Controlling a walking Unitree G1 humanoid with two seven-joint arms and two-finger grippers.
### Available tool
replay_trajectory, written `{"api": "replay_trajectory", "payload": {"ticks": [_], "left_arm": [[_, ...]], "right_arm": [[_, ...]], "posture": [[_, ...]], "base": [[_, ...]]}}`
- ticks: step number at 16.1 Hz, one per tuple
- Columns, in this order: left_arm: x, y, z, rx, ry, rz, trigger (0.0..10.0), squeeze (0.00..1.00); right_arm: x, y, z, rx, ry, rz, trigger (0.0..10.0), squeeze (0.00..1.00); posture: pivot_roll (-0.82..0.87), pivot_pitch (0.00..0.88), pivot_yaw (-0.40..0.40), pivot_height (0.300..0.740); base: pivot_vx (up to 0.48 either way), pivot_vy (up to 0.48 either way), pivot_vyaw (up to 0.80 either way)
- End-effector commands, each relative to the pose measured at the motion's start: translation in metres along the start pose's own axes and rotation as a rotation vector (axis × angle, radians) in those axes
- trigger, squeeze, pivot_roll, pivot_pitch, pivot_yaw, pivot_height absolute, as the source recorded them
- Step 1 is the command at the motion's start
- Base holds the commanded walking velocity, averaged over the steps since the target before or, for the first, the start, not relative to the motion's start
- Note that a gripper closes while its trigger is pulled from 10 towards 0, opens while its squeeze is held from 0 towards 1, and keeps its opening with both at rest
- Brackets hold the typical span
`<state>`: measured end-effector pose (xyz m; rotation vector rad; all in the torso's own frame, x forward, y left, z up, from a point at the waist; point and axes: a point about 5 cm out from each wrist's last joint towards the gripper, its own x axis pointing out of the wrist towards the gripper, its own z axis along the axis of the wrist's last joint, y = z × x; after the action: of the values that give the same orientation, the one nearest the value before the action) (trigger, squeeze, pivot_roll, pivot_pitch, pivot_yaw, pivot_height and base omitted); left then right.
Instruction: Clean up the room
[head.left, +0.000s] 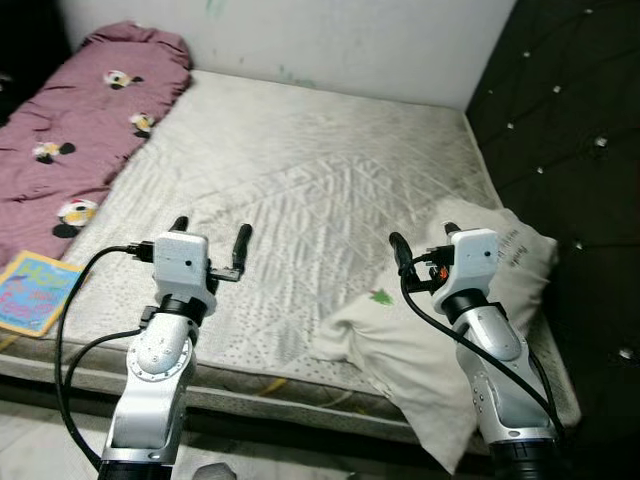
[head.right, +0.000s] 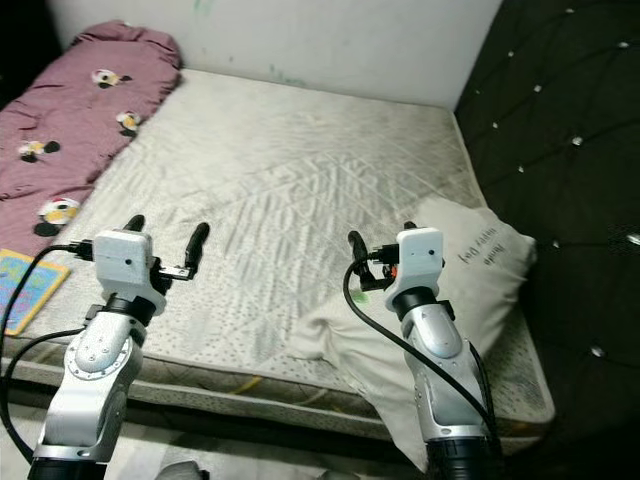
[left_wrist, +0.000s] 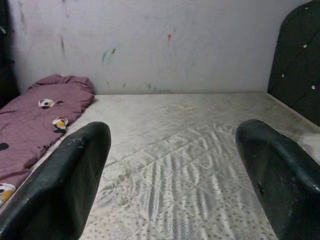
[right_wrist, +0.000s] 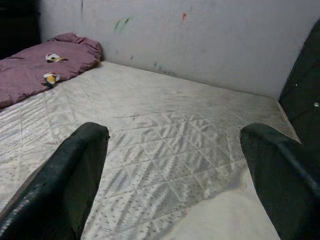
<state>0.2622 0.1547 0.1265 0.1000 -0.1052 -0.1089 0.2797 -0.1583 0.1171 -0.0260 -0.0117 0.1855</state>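
My right gripper hangs wide open over the pillow, my left gripper equally spread well left of it. Grabbing the pillow's overhanging corner could drag it off the mattress; the blanket lies far beyond.

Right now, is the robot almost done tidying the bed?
Not really. Nothing looks put away yet. Both grippers, left and right, hover open and hold nothing. The pillow lies crooked at the mattress corner, the purple blanket is bunched along one side, and a book sits at the edge.
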Motion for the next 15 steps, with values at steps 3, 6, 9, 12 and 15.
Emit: {"api": "replay_trajectory", "payload": {"ticks": [3, 6, 9, 12, 15], "left_arm": [[0.001, -0.003, 0.004, 0.007, -0.012, -0.010, 10.0, 0.00], [0.000, -0.004, 0.003, 0.005, -0.012, -0.013, 10.0, 0.00], [-0.001, -0.004, 0.003, 0.010, -0.011, -0.014, 10.0, 0.00], [-0.003, -0.007, 0.003, 0.015, -0.012, -0.022, 10.0, 0.00], [-0.005, -0.009, 0.002, -0.017, 0.008, 0.003, 10.0, 0.00]], "right_arm": [[0.000, -0.005, 0.002, -0.010, -0.002, -0.010, 10.0, 0.00], [-0.001, -0.004, 0.002, -0.013, -0.001, -0.007, 10.0, 0.00], [-0.001, -0.004, 0.001, -0.016, 0.003, -0.005, 10.0, 0.00], [-0.004, -0.004, -0.002, -0.013, 0.014, -0.012, 10.0, 0.00], [-0.008, -0.004, -0.007, -0.010, 0.034, -0.019, 10.0, 0.00]], "posture": [[0.00, 0.001, -0.092, 0.740], [0.00, 0.000, -0.094, 0.740], [0.00, 0.000, -0.094, 0.740], [0.00, 0.000, -0.102, 0.740], [-0.01, 0.007, -0.092, 0.740]], "base": [[0.000, -0.411, 0.00], [0.000, -0.480, 0.00], [0.000, -0.480, 0.00], [0.000, -0.480, 0.00], [0.000, 0.000, 0.00]]}}
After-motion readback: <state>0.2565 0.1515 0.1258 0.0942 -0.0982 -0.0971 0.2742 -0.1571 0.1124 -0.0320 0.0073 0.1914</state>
